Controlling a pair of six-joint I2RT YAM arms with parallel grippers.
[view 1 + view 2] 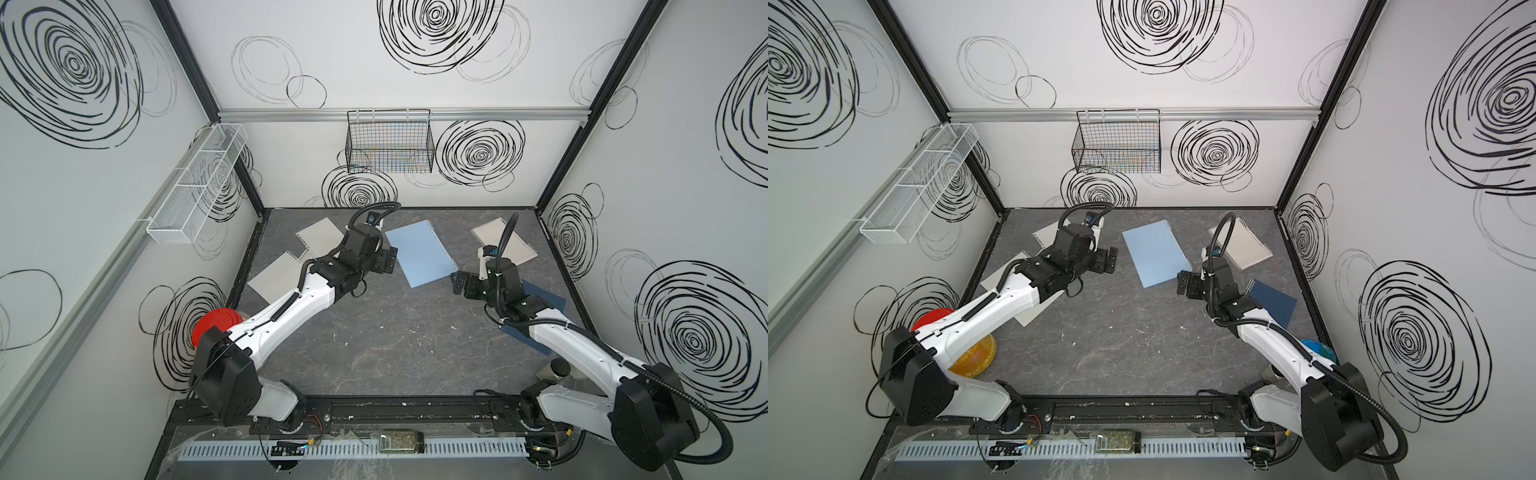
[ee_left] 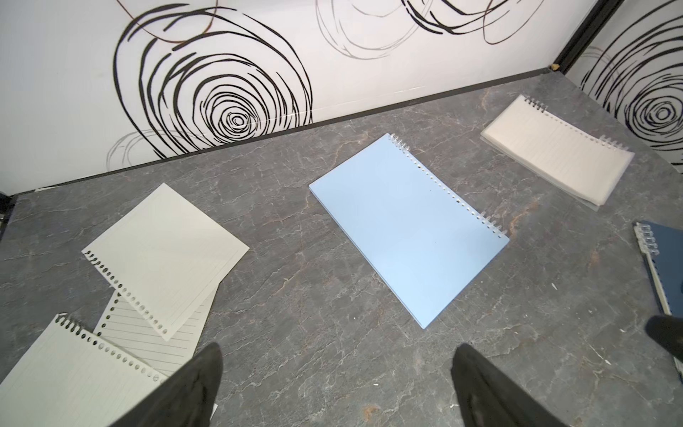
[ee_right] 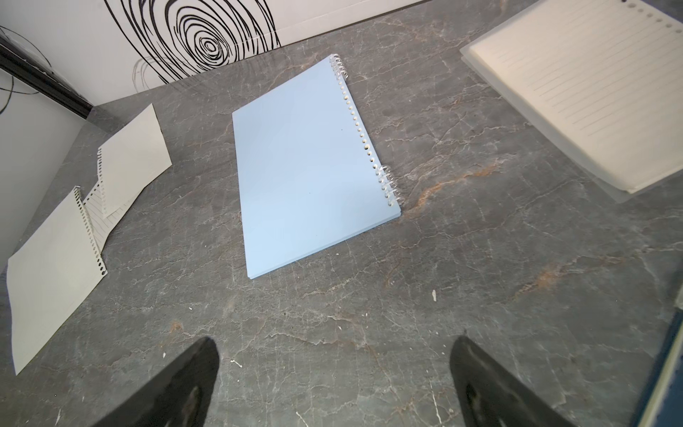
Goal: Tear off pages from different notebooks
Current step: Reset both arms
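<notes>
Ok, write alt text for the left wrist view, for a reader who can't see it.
A closed light-blue notebook lies flat in the middle of a grey marbled table, framed by the open left gripper. Three loose pages with punched edges overlap on one side; a clear-covered notebook and the edge of a navy notebook lie on the other.

Three loose pages [image 2: 166, 255] near light-blue notebook [image 2: 406, 229].

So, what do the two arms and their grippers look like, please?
The left arm and right arm have white shells, black joints and black ribbed cable hoses. The left gripper and right gripper are black, with flat dark fingers.
</notes>
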